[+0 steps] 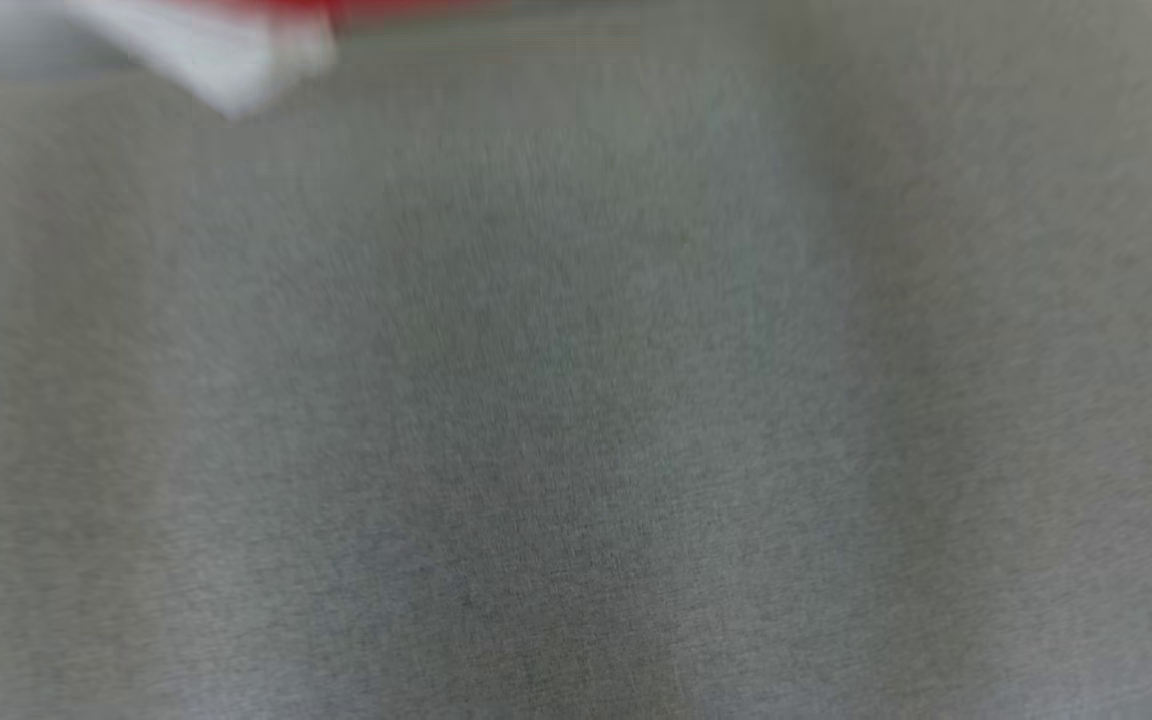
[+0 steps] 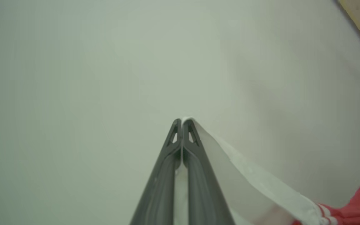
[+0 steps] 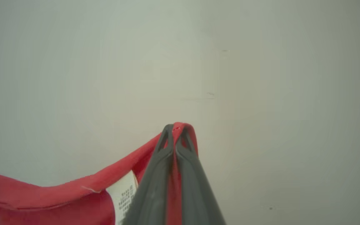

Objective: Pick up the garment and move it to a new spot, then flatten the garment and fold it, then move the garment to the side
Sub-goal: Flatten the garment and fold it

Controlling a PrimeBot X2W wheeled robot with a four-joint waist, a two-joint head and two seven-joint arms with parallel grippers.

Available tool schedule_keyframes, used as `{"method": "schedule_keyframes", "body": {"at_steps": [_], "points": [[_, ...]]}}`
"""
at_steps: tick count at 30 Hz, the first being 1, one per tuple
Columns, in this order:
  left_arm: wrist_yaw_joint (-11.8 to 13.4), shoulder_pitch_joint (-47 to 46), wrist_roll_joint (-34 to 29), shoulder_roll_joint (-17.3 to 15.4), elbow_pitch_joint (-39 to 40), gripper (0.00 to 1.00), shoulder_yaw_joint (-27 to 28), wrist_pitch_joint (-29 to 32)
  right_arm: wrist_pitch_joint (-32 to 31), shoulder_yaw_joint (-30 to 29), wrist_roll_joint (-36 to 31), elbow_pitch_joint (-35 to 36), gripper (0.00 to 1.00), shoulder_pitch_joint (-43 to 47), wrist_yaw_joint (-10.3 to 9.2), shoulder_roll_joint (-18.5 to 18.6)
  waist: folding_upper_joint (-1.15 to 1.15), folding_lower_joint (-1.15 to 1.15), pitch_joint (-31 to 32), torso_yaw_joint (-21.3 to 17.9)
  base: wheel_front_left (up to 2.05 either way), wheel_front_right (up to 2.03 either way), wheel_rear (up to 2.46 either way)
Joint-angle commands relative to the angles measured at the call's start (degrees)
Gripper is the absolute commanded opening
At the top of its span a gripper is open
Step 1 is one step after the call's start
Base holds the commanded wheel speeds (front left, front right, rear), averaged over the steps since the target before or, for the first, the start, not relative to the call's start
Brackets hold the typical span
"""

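Pinching a red-and-white garment [image 2: 270, 187] with both grippers over the plain grey surface [image 1: 576, 400].
The left gripper [image 2: 182, 120] has its fingers pressed together on a white edge of the cloth, which trails off to a red part with white stripes. The right gripper [image 3: 177, 125] is clamped on a red fold, just beside a white printed label [image 3: 124, 193]. In the blurred head view, the garment shows at the surface's far left corner.
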State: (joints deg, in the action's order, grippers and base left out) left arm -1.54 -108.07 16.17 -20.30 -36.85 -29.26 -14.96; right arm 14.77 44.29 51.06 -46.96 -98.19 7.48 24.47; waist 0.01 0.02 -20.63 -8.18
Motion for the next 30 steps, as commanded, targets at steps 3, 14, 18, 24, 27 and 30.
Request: {"method": "schedule_keyframes", "body": {"at_steps": [3,14,18,24,27,30], "points": [[-1.93,-2.47,-0.78,2.19,8.12,0.0,3.38,-0.22,0.31,-6.62,-4.59,3.8,0.0,-2.86,0.03,3.02,-0.01,-0.02,-18.29,0.76,0.0,0.0,0.0],[-5.8,22.85,3.29,4.8,16.53,0.0,9.2,-0.32,0.39,-9.19,-7.1,10.42,0.0,16.51,0.02,5.4,-0.01,-0.02,-23.45,3.78,0.0,0.0,0.0],[-5.9,32.09,7.67,2.32,19.97,0.0,6.47,-0.32,0.38,-10.73,-6.08,12.98,0.0,22.84,0.02,5.23,-0.01,-0.02,-20.87,3.42,0.0,0.0,0.0],[-5.93,48.68,14.62,-2.09,26.12,0.0,3.68,-0.28,0.37,-9.64,-3.18,17.29,0.0,35.67,0.02,7.17,-0.01,-0.02,-12.92,3.76,0.0,0.0,0.0],[-5.62,57.32,17.36,-4.5,30.21,0.0,4.28,-0.2,0.39,-7.64,-0.98,19.01,0.0,41.47,0.02,8.65,-0.01,-0.02,-8.27,3.56,0.0,0.0,0.0],[-4.23,66.75,20.22,-6.57,35.8,0.0,5.08,0.82,0.38,-5.98,0.86,19.51,0.0,47.67,0.02,9.79,-0.01,-0.02,-3.49,3.93,0.0,0.0,0.0]]}}
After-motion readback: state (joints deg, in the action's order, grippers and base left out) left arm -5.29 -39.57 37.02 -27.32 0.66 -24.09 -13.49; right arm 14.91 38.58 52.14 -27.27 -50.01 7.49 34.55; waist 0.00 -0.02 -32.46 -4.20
